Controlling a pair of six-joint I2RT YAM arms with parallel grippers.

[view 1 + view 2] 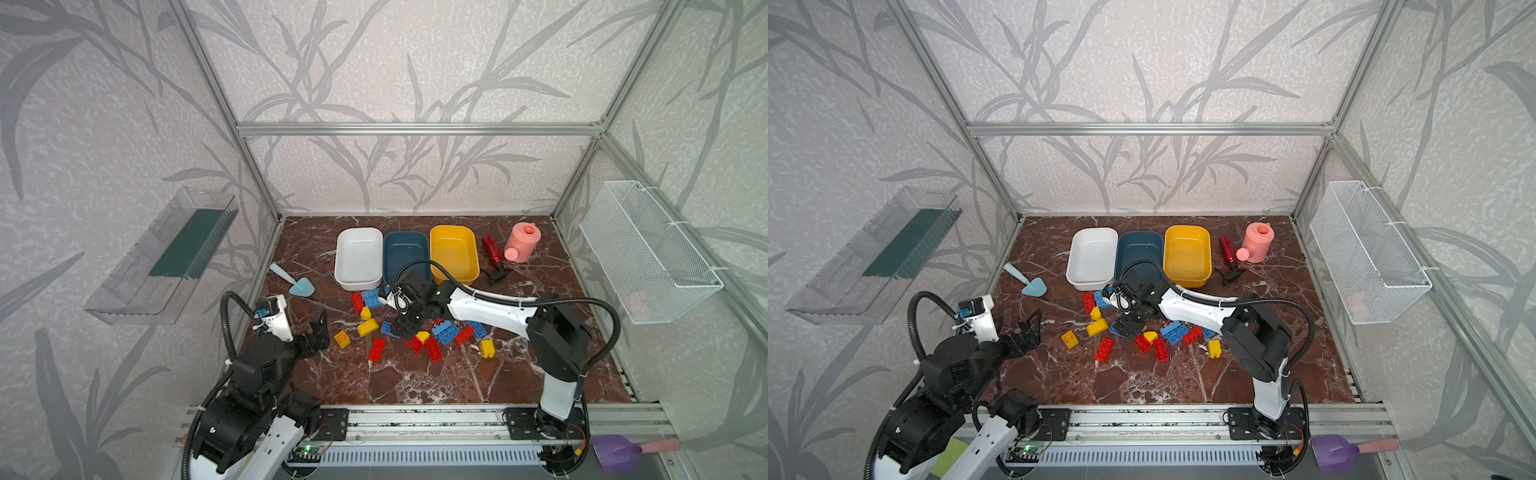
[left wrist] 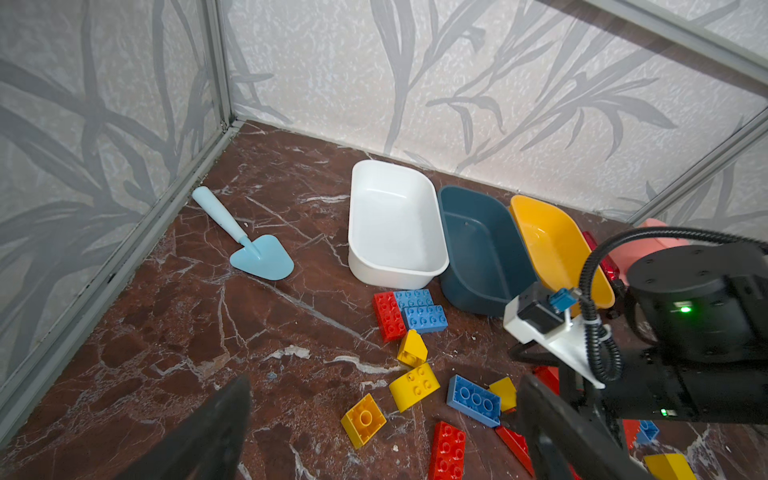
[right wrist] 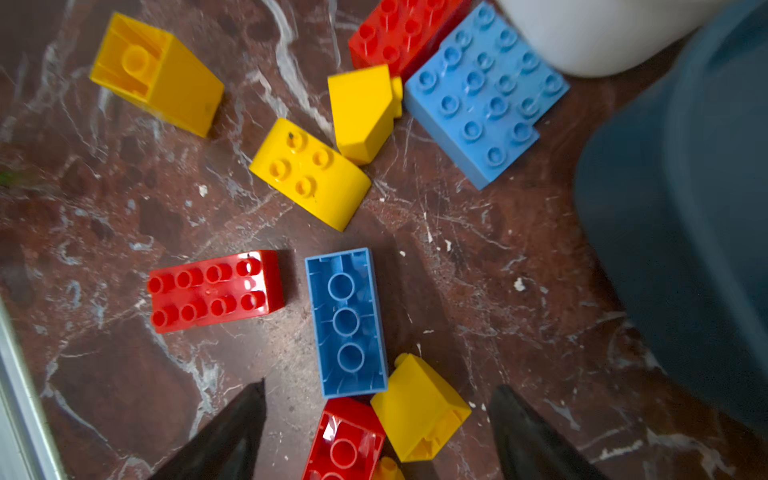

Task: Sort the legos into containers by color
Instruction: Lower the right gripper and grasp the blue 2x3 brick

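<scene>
Red, blue and yellow legos [image 1: 377, 349] lie scattered mid-table in both top views. Behind them stand three empty containers in a row: white [image 1: 358, 231], dark teal [image 1: 405, 237] and yellow [image 1: 453, 229]. My right gripper [image 1: 404, 329] [image 3: 380, 386] hangs open over the pile. Its fingers straddle a yellow sloped brick [image 3: 417, 405] and an upturned red brick [image 3: 345, 440], touching neither, with an upturned blue brick [image 3: 347, 322] just beyond. My left gripper [image 1: 315, 336] [image 2: 384, 382] is wide open and empty at the pile's left, near a yellow brick [image 2: 363, 419].
A light-blue trowel [image 1: 293, 282] lies at the left. A red cylindrical tool [image 1: 492, 249] and a pink watering can [image 1: 521, 243] sit right of the yellow tub. A wire basket [image 1: 648, 266] and a clear tray [image 1: 162, 257] hang on the side walls.
</scene>
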